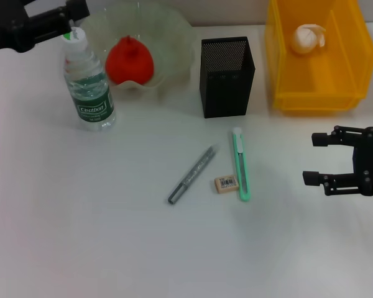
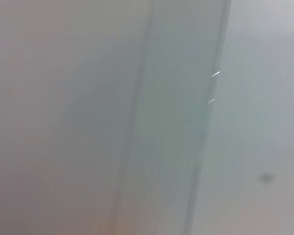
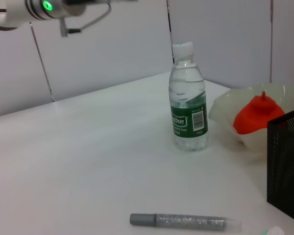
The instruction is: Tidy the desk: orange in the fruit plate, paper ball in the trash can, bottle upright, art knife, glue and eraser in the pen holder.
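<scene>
- The glue pen (image 1: 192, 176), eraser (image 1: 225, 183) and art knife (image 1: 240, 162) lie mid-table, bare white table (image 1: 81, 236) around them.
- My right gripper (image 1: 314, 159) hovers wide open, holding nothing, right of the knife.
- My left gripper (image 1: 67, 18) is by the upright bottle's (image 1: 89, 81) cap; its fingers I cannot tell.
- The orange (image 1: 129, 59) sits in the fruit plate (image 1: 168, 37), the paper ball (image 1: 307, 38) in the yellow bin (image 1: 283, 68); the pen holder (image 1: 227, 76) stands between them.

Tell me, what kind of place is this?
Probably a desk set up for a tidying practice: a plain white table with a mesh pen holder, an eraser, a green art knife and a yellow bin.
</scene>
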Robot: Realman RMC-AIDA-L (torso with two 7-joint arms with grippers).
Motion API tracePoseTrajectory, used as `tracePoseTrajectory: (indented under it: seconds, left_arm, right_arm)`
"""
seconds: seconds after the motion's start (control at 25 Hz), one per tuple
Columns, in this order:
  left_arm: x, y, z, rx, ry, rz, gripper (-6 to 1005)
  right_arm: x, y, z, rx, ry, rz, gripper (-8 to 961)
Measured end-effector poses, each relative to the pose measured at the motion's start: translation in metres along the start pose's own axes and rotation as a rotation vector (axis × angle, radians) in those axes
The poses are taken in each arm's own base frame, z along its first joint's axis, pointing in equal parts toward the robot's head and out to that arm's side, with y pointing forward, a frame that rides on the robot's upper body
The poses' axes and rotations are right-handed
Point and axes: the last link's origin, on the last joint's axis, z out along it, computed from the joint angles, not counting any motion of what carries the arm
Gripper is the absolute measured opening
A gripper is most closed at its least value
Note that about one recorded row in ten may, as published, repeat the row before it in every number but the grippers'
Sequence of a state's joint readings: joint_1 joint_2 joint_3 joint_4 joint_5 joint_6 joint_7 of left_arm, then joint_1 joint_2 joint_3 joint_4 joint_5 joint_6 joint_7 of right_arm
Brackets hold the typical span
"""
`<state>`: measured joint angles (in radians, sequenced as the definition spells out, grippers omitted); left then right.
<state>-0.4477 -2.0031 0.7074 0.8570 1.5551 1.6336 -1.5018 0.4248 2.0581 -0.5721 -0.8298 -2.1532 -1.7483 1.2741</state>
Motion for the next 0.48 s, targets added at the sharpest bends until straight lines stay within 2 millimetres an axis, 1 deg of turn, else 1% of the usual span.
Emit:
tracePoseTrajectory:
  seconds: [0.12, 0.2, 0.28, 0.32, 0.44, 0.48]
  left_arm:
    - [0.005, 0.017, -0.004, -0.13, 0.025, -0.005, 795]
    - [0.002, 0.028, -0.002, -0.219, 0.0, 0.003, 795]
    - [-0.015, 0.039, 0.003, -0.298, -0.06, 0.001, 794]
    - [-0.026, 0.044, 0.007, -0.332, -0.093, -0.012, 794]
    - [-0.048, 0.053, 0.012, -0.375, -0.125, -0.024, 793]
    - [-0.048, 0.053, 0.012, -0.375, -0.125, -0.024, 793]
  right_arm:
    - [-0.003, -0.001, -0.001, 0.006, -0.017, -0.004, 768]
    - [-0.005, -0.002, -0.001, 0.011, -0.03, -0.008, 768]
    - [-0.008, -0.003, 0.0, 0.01, -0.04, -0.013, 767]
    - [-0.009, -0.003, 0.0, 0.007, -0.043, -0.016, 767]
    - [-0.016, -0.005, 0.003, -0.004, -0.054, -0.012, 766]
    - [-0.018, -0.006, 0.004, -0.008, -0.056, -0.006, 766]
